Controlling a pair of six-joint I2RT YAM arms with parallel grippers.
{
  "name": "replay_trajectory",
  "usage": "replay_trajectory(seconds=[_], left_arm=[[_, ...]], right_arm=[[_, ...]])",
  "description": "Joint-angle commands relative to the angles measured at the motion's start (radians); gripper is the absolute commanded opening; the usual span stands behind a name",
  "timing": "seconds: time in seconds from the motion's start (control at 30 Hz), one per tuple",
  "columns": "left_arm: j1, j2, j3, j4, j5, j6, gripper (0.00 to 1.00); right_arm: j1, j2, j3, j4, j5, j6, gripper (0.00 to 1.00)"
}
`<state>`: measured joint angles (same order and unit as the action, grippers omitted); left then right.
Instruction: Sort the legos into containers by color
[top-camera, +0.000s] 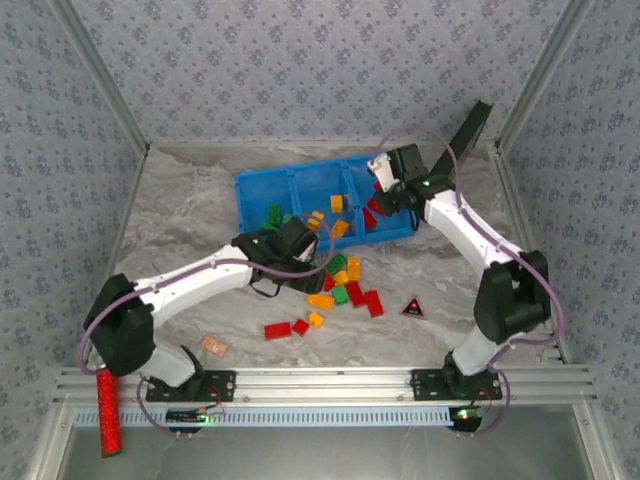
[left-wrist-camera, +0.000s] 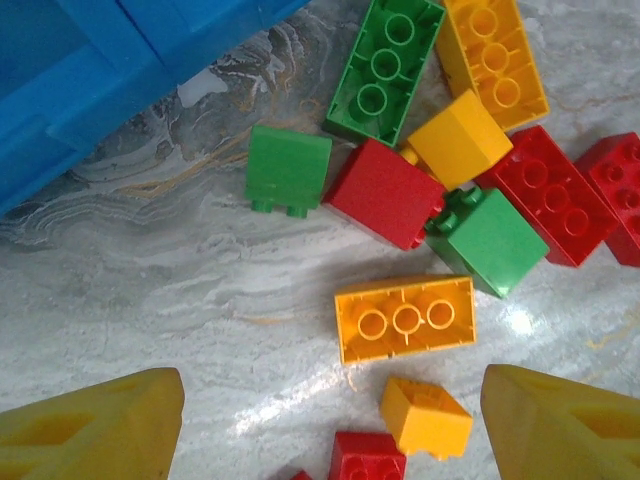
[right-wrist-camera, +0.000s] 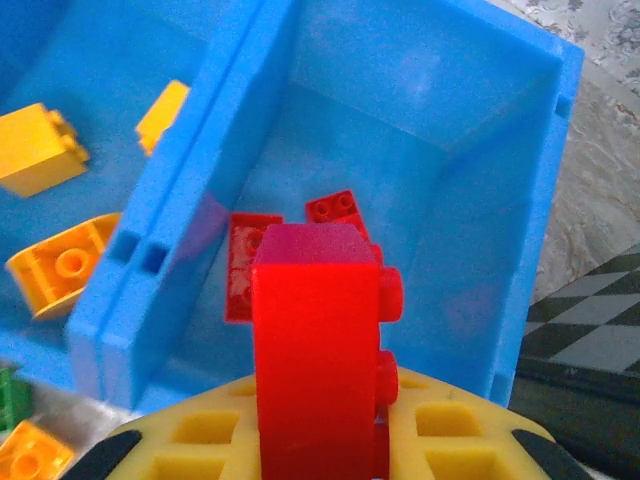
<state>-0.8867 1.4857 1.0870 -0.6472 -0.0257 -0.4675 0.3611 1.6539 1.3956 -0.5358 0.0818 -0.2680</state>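
The blue bin has three containers: green legos on the left, orange ones in the middle, red ones on the right. My right gripper is shut on a red brick, held upright over the right container, where two red bricks lie. My left gripper hangs open above the loose pile. An upturned orange brick lies just ahead of it, and a small orange brick sits between its fingers, close to the right one.
Two red bricks and an orange one lie apart, nearer the front. A black triangle sits right of the pile. A red glittery cylinder rests on the front rail. A black panel leans at the back right.
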Motion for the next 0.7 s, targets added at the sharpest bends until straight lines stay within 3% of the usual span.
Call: replay_trajectory(seconds=[0.0, 0.43, 0.67], left_arm=[[-0.008, 0.051, 0.012, 0.050, -0.023, -0.056, 0.77], [0.048, 0.240, 0.089, 0.118, -0.042, -0.102, 0.73], [0.079, 0.303, 0.136, 0.127, -0.028, -0.080, 0.72]], right_arm=[[-0.006, 0.070, 0.074, -0.042, 0.060, 0.052, 0.18], [0.004, 0.244, 0.192, -0.061, 0.068, 0.061, 0.21], [0.007, 0.286, 0.204, -0.087, 0.058, 0.070, 0.27]])
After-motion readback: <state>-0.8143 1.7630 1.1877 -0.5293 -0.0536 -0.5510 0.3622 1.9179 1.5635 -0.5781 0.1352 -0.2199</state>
